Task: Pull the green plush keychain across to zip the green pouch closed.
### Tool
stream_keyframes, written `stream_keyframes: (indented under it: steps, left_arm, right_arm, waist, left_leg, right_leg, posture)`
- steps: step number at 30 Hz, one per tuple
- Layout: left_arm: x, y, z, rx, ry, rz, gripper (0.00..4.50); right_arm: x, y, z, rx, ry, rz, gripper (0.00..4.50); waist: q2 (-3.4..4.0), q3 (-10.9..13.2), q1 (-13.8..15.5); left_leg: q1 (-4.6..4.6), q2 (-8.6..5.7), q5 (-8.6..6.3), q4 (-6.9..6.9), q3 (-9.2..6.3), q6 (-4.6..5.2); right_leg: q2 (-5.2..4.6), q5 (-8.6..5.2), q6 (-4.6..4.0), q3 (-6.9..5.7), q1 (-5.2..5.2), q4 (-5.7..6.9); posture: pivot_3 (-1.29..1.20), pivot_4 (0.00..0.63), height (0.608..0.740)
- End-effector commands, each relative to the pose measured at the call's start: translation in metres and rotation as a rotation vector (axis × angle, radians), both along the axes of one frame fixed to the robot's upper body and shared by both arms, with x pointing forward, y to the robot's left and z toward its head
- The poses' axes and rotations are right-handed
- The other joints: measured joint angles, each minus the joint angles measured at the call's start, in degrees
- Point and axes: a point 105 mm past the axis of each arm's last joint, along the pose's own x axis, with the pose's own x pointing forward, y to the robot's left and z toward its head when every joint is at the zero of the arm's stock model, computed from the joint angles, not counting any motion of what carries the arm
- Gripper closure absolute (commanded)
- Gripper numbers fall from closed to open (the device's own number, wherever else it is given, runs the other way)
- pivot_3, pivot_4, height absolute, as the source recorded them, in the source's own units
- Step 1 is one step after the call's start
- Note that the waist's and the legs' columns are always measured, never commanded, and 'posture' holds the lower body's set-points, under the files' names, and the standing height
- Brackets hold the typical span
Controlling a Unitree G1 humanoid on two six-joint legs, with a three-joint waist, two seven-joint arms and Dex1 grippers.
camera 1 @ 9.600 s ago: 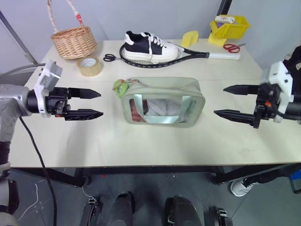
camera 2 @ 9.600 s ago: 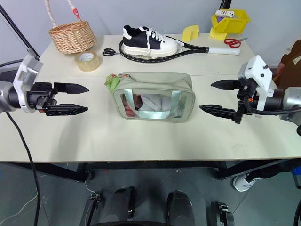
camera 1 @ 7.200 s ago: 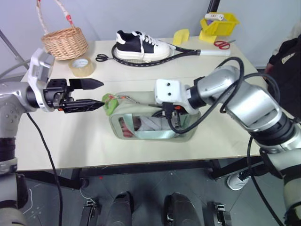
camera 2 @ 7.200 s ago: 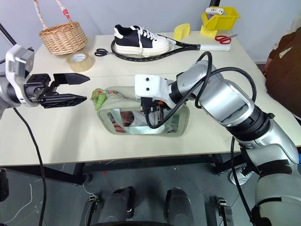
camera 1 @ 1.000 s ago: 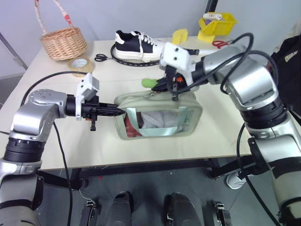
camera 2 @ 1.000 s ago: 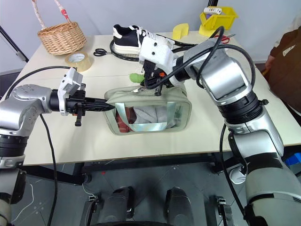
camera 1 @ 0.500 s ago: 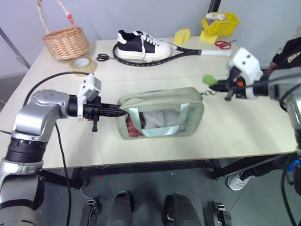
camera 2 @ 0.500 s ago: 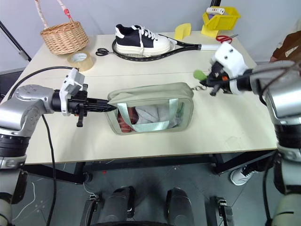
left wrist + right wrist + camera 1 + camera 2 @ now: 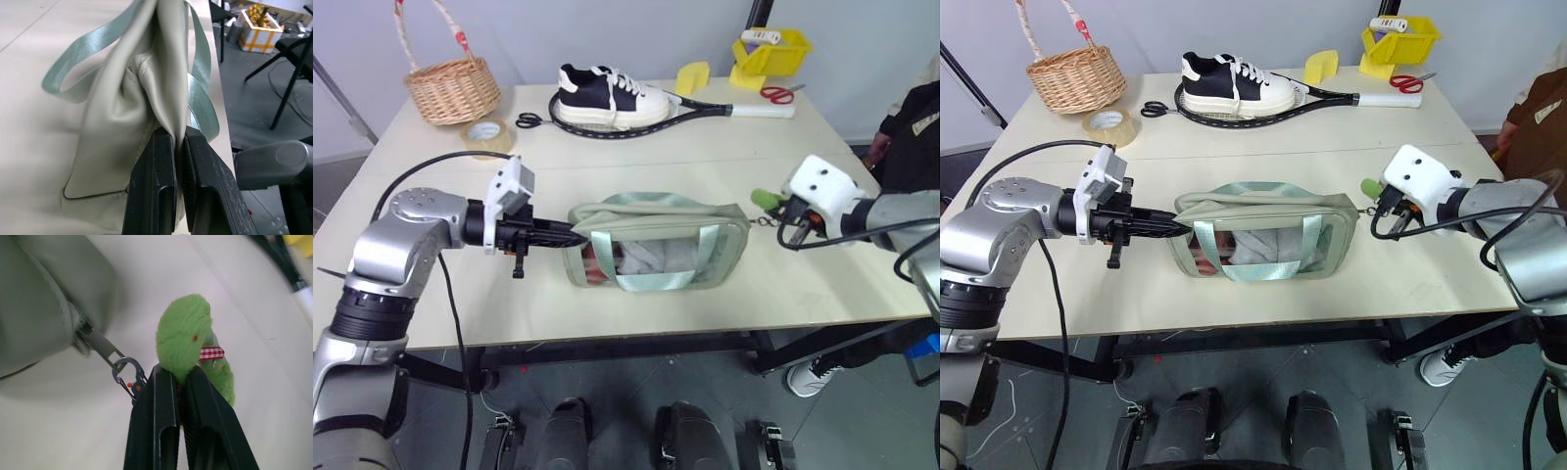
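Counting one pouch [image 9: 656,240], one keychain [image 9: 188,335].

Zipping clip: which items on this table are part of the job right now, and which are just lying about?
In use:
- pale sage-green pouch with clear window, pinched at one end by the left gripper
- lime-green plush keychain, clamped in the right gripper

Lying about:
- wicker basket
- tape roll
- black-handled scissors
- black-and-white sneaker
- racket
- yellow bin
- red scissors
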Motion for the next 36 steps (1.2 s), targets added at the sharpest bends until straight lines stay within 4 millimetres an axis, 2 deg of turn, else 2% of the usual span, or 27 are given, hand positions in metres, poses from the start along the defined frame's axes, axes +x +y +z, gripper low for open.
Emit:
stream_keyframes:
  steps: [1,3,6,11,14,16,18,20,24,27,28,29,31,33,36]
  left_arm:
    - [0.001,0.025,0.006,0.013,0.002,0.094,4.5]
    - [0.0,0.025,0.006,0.012,0.003,0.096,4.5]
    - [0.0,0.025,0.006,0.011,0.003,0.099,4.5]
    - [-0.002,0.024,0.007,0.007,0.003,0.103,4.5]
    - [-0.001,0.024,0.007,0.008,0.003,0.104,4.5]
    - [-0.001,0.024,0.008,0.008,0.002,0.103,4.5]
    - [0.0,0.022,0.01,0.007,-0.002,0.101,4.5]
    - [0.001,0.022,0.01,0.004,-0.004,0.101,4.5]
    - [0.001,0.02,0.011,0.0,-0.008,0.098,4.5]
    - [0.002,0.019,0.011,-0.004,-0.012,0.096,4.5]
    - [0.002,0.018,0.011,-0.004,-0.013,0.095,4.5]
    - [0.002,0.018,0.011,-0.005,-0.014,0.092,4.5]
    - [0.002,0.017,0.011,-0.007,-0.017,0.086,4.5]
    - [0.002,0.015,0.012,-0.012,-0.021,0.08,4.5]
    - [0.003,0.014,0.013,-0.013,-0.029,0.072,4.5]
  right_arm:
    - [0.003,-0.084,0.02,-0.079,-0.09,-0.376,4.44]
    - [0.003,-0.091,0.019,-0.081,-0.09,-0.407,4.44]
    - [-0.003,-0.083,0.001,-0.112,-0.014,-0.357,4.44]
    - [-0.017,-0.082,-0.027,-0.187,0.098,-0.325,4.44]
    - [-0.018,-0.06,-0.04,-0.145,0.135,-0.246,4.44]
    - [-0.014,-0.04,-0.044,-0.086,0.129,-0.197,4.44]
    - [-0.013,-0.009,-0.053,-0.032,0.141,-0.118,4.44]
    - [-0.013,0.008,-0.059,-0.008,0.154,-0.08,4.44]
    - [-0.014,0.022,-0.067,0.007,0.171,-0.058,4.44]
    - [-0.015,0.026,-0.064,0.015,0.174,-0.044,4.44]
    - [-0.015,0.026,-0.062,0.016,0.174,-0.045,3.79]
    - [-0.016,0.024,-0.06,0.025,0.181,-0.049,3.58]
    - [-0.018,0.023,-0.053,0.049,0.192,-0.044,2.66]
    - [-0.019,0.023,-0.041,0.091,0.186,-0.036,1.5]
    - [-0.019,0.017,-0.025,0.138,0.163,-0.045,0.04]
  waist:
    - [-0.01,0.0,0.2]
    - [-0.01,0.0,0.3]
    - [-0.01,0.0,0.3]
    - [0.0,0.0,0.3]
    - [-0.01,0.0,0.2]
    - [-0.01,0.0,0.1]
    - [-0.06,0.0,-0.3]
    - [-0.06,0.0,-0.6]
    - [-0.06,0.0,-1.0]
    - [-0.06,0.0,-1.0]
    - [-0.06,0.0,-1.0]
    - [-0.06,0.0,-1.0]
    - [-0.06,0.0,-1.0]
    - [-0.06,0.0,-1.0]
    - [-0.05,0.0,-1.0]
  left_leg:
    - [-0.01,0.0,0.0,0.0,0.0,0.0]
    - [-0.07,0.0,0.0,0.0,0.0,0.0]
    - [-0.07,0.0,0.0,0.02,0.0,0.0]
    - [-0.05,0.0,0.0,0.0,0.0,0.0]
    - [-0.02,0.0,0.0,0.02,0.0,0.0]
    - [-0.01,0.0,0.0,0.02,0.0,0.0]
    - [0.01,0.02,0.0,0.01,-0.01,0.01]
    - [0.04,0.02,0.0,-0.03,-0.02,0.01]
    - [0.01,0.02,0.0,-0.04,-0.02,0.01]
    - [0.02,0.02,0.0,-0.05,-0.02,0.01]
    - [0.02,0.02,0.0,-0.05,-0.02,0.01]
    - [0.02,0.02,0.0,-0.05,-0.02,0.01]
    - [0.02,0.02,0.0,-0.05,-0.02,0.01]
    - [0.01,0.02,0.0,-0.05,-0.02,0.01]
    - [0.01,0.02,0.0,-0.05,-0.02,0.01]
  right_leg:
    - [0.0,0.0,0.0,0.0,0.0,-0.01]
    - [0.0,0.0,0.0,0.0,-0.03,-0.04]
    - [0.0,0.0,0.0,0.0,-0.02,-0.05]
    - [0.0,0.0,0.0,0.0,-0.02,-0.04]
    - [0.0,0.0,0.0,0.0,0.01,-0.04]
    - [0.0,0.0,0.0,0.0,0.01,-0.04]
    - [0.01,0.0,0.0,0.0,0.01,-0.04]
    - [0.03,0.0,-0.01,0.0,0.01,-0.03]
    - [0.02,0.0,0.0,0.0,0.01,-0.04]
    - [0.02,0.0,-0.01,0.0,0.0,-0.03]
    - [0.02,0.0,-0.01,0.0,0.01,-0.03]
    - [0.02,0.0,-0.01,0.0,0.01,-0.03]
    - [0.02,0.0,-0.01,0.0,0.01,-0.03]
    - [0.02,0.0,-0.01,0.0,0.0,-0.03]
    - [0.02,0.0,-0.01,0.0,0.0,-0.03]
  posture:
    - [0.0,0.15,0.74]
    - [0.0,0.15,0.74]
    - [0.0,0.15,0.74]
    - [0.0,0.15,0.74]
    - [0.0,0.15,0.74]
    - [0.0,0.15,0.74]
    - [0.0,0.15,0.74]
    - [0.0,0.15,0.74]
    - [0.0,0.15,0.74]
    - [0.0,0.15,0.74]
    - [0.0,0.15,0.74]
    - [0.0,0.15,0.74]
    - [0.0,0.15,0.74]
    - [0.0,0.15,0.74]
    - [0.0,0.15,0.74]
